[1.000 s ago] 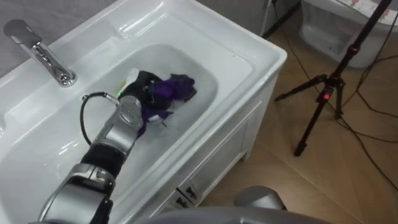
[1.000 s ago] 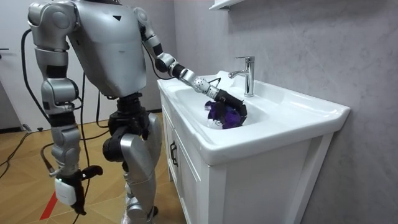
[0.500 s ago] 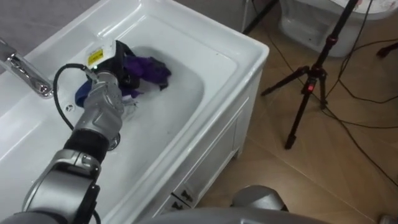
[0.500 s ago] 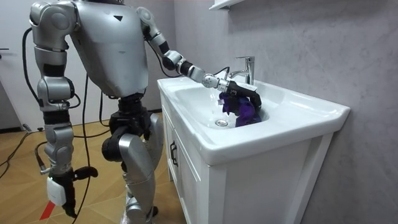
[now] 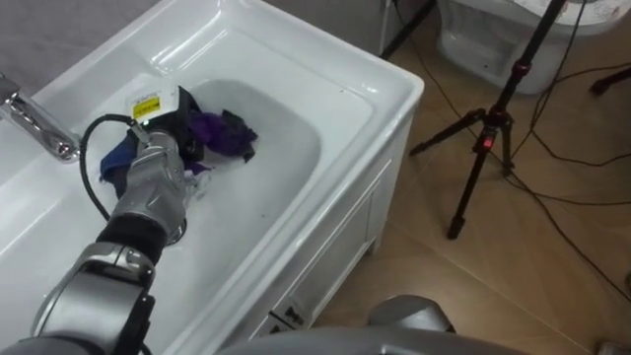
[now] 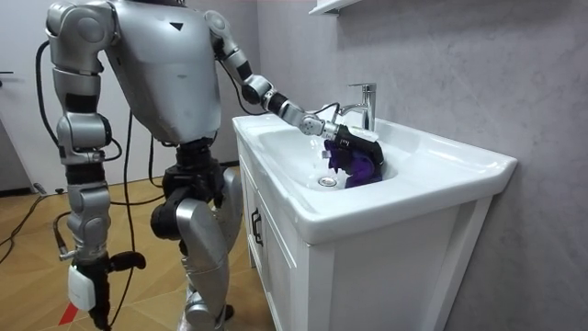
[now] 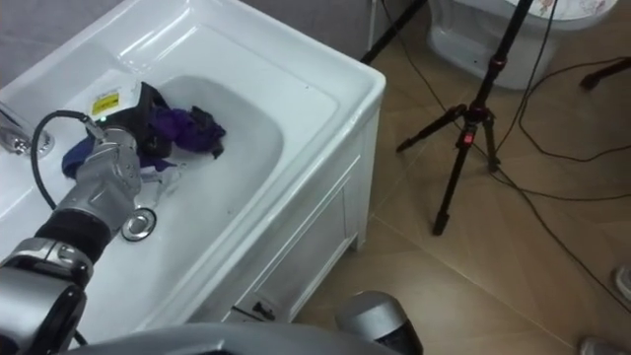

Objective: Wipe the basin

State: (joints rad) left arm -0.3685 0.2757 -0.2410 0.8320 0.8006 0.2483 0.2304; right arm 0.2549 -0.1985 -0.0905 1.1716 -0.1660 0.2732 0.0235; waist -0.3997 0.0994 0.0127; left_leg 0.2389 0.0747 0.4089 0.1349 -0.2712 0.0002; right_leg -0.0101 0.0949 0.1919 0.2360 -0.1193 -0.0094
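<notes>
1. Left hand (image 5: 168, 123) is down in the basin (image 5: 325, 64), fingers clamped round a purple cloth (image 5: 225, 133). Right hand (image 6: 81, 287) hangs by the robot's side.
2. Cloth sits on the bowl's back slope, just below the faucet (image 5: 37, 126) and up from the drain (image 7: 138, 224).
3. Judged mid-wipe: no dirt or streaks visible, so the cleaned share is unclear. Bowl floor, front wall and rim likely left.
4. Cloth is a bunched wad. Its long axis runs along the back wall, loose end pointing to the robot's right.
</notes>
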